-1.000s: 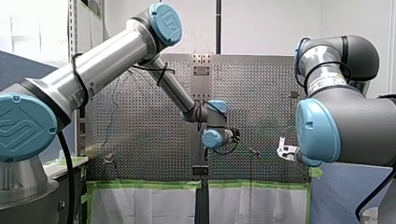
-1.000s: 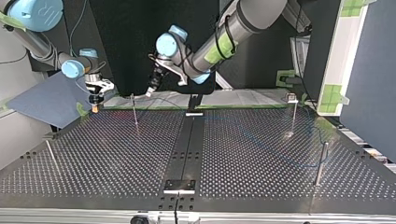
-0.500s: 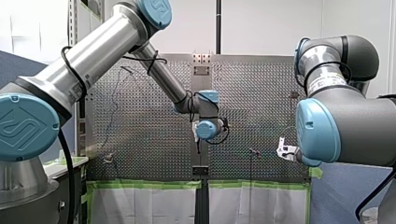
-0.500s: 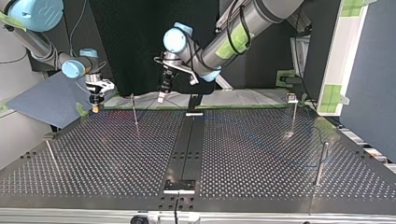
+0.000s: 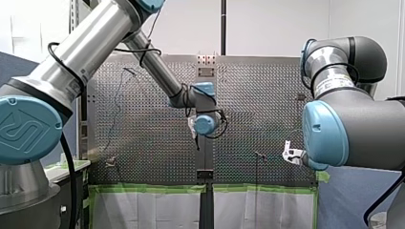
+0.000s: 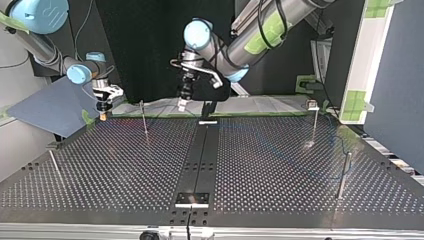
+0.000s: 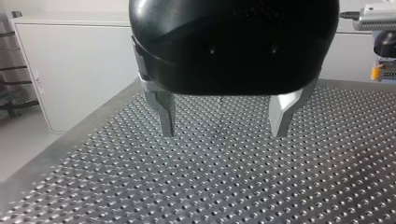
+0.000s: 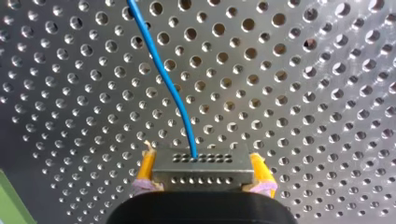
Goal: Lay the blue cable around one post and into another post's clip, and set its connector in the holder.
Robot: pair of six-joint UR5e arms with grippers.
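Note:
In the right wrist view my right gripper (image 8: 201, 170) is shut on a grey connector (image 8: 201, 168), held between its yellow pads. The blue cable (image 8: 163, 77) leaves the connector and runs ahead over the perforated plate. In the top view this gripper (image 6: 102, 114) hangs at the far left edge of the table. My left gripper (image 7: 224, 126) is open, with nothing between its metal fingers (image 7: 166, 114). It hovers above the far middle of the table in the top view (image 6: 183, 102), beside a thin post (image 6: 144, 120).
More posts stand at the top view's right: one with a clip on top (image 6: 313, 106) and a plain one (image 6: 343, 175). Another post (image 6: 54, 165) leans at the near left. A black strip (image 6: 200, 160) with small brackets runs down the table's middle.
My left arm has swung its gripper towards the top view's right, away from the thin post, and its elbow has risen. The right arm and connector have not moved.

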